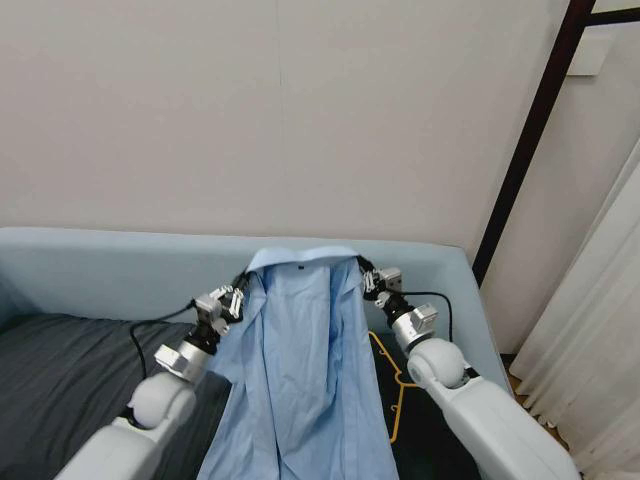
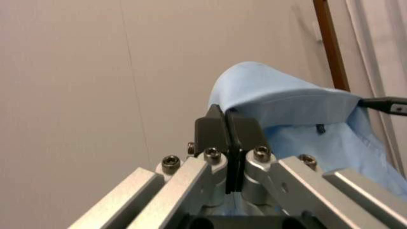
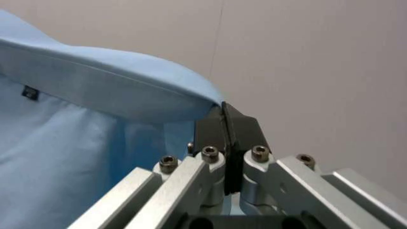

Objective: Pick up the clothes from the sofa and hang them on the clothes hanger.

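Note:
A light blue shirt [image 1: 300,370] hangs in the air in front of the sofa, held up by its collar with the body drooping down. My left gripper [image 1: 243,287] is shut on the collar's left end, and the left wrist view shows its fingers [image 2: 213,131] pressed together on the blue cloth [image 2: 286,100]. My right gripper [image 1: 363,272] is shut on the collar's right end, its fingers [image 3: 239,126] pinching the shirt's edge [image 3: 127,90]. A yellow clothes hanger [image 1: 392,385] lies on the sofa seat under my right arm, partly hidden by the shirt.
The pale blue sofa [image 1: 90,270] has a dark grey seat [image 1: 50,370]. A plain wall rises behind it. A dark wooden pole [image 1: 525,140] stands at the right, with white curtains [image 1: 600,330] beside it.

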### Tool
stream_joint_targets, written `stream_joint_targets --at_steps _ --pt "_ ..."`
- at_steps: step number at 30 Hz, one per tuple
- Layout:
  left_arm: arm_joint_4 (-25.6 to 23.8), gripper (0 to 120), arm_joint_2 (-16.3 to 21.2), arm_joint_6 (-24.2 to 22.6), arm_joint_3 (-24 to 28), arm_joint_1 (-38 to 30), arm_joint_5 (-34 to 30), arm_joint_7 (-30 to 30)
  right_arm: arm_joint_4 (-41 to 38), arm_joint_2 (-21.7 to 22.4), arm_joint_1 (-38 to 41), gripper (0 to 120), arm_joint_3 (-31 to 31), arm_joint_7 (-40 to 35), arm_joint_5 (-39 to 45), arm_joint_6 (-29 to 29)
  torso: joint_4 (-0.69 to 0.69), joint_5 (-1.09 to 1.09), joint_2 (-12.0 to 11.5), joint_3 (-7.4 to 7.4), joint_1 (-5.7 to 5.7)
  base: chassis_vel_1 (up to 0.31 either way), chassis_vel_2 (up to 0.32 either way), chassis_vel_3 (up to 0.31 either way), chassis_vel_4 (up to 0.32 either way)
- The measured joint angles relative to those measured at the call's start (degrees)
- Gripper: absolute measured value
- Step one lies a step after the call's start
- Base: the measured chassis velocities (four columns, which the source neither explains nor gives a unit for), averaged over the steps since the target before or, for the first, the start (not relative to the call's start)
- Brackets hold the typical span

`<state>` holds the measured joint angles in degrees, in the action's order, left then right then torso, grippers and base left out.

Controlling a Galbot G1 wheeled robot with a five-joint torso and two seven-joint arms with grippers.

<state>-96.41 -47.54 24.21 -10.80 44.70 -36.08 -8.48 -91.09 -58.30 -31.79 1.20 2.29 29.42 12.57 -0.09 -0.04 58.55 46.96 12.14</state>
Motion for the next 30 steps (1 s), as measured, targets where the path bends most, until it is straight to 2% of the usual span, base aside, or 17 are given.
stream_joint_targets --at_steps 2,3,7,8,10,12,13,15,16,17,18,20,22,30 --pt "-2.76 0 3.82 -2.14 0.2 -1.91 -3.81 -0.13 -3.09 3.19 2.12 0 -0.87 1.91 0.12 0.43 -0.01 0.02 0.0 0.01 0.0 0.0 0.0 0.0 0.0" --pt "-2.76 0 3.82 -2.14 0.2 -1.91 -3.81 -0.13 -3.09 3.19 2.12 0 -0.87 1.91 0.12 0.43 -0.01 0.02 0.0 0.01 0.0 0.0 0.0 0.0 0.0" --pt "-9.32 0 10.42 -5.86 -1.25 -1.85 -9.53 -0.14 -8.45 8.92 5.18 0 -2.59 6.7 2.57 1.44 0.03 0.0 0.0 0.0 0.0 0.0 0.0 0.0 0.0" --pt "-9.32 0 10.42 -5.86 -1.25 -1.85 -9.53 -0.14 -8.45 8.92 5.18 0 -2.59 6.7 2.57 1.44 0.03 0.0 0.0 0.0 0.0 0.0 0.0 0.0 0.0" --pt "-12.98 0 14.85 -8.12 -2.51 -1.52 -11.4 -0.6 -10.96 11.6 6.23 0 -3.33 7.95 2.67 1.78 0.02 -0.02 0.0 0.0 0.0 0.0 0.0 0.0 0.0" --pt "-15.38 0 19.42 -10.1 -3.86 -1.5 -13.79 -2.93 -12.71 13.93 7.14 0 -3.67 7.31 2.46 1.49 0.01 0.02 0.0 -0.01 0.0 0.0 0.0 0.0 0.0" --pt "-15.38 0 19.42 -10.1 -3.86 -1.5 -13.79 -2.93 -12.71 13.93 7.14 0 -3.67 7.31 2.46 1.49 0.01 0.02 0.0 -0.01 0.0 0.0 0.0 0.0 0.0" --pt "-16.79 0 24.09 -12.16 -4.93 -1.63 -16.55 -7.3 -13.49 15.83 7.7 0 -3.71 5.53 2.21 0.78 0.03 0.0 0.0 -0.01 0.0 0.0 0.0 0.0 0.0" --pt "-16.93 0 25.15 -12.56 -5.12 -1.79 -17.13 -8.59 -13.63 16.15 7.76 0 -3.72 5.2 2.13 0.65 0.03 0.01 0.0 -0.01 -0.01 0.0 0.0 0.0 0.0" --pt "-17.1 0 28.3 -13.36 -5.53 -2.76 -18.79 -13.17 -14.35 17.03 7.84 0 -3.84 3.45 1.71 -0.1 0.02 0.0 0.0 0.0 0.0 0.0 0.0 0.0 0.0" --pt "-17.1 0 28.3 -13.36 -5.53 -2.76 -18.79 -13.17 -14.35 17.03 7.84 0 -3.84 3.45 1.71 -0.1 0.02 0.0 0.0 0.0 0.0 0.0 0.0 0.0 0.0" --pt "-16.66 0 31.35 -13.61 -5.51 -4.32 -20.33 -18.44 -15.58 17.43 7.84 0 -3.89 0.7 1.46 -1.37 0.01 0.02 0.0 -0.01 0.0 0.0 0.0 0.0 0.0" --pt "-15.95 0 32.66 -13.53 -5.22 -5.51 -21.24 -21.55 -16.01 17.44 7.94 0 -3.89 -0.8 1.43 -1.92 0.02 0.02 0.0 0.0 0.0 0.0 0.0 0.0 0.0" --pt "-12.51 0 33.99 -12.62 -4.1 -8.66 -25.97 -27.78 -14.92 16.14 8.79 0 -3.98 -2.43 2.76 -2.32 0.01 0.0 0.0 0.0 0.0 0.0 0.0 0.0 0.0"
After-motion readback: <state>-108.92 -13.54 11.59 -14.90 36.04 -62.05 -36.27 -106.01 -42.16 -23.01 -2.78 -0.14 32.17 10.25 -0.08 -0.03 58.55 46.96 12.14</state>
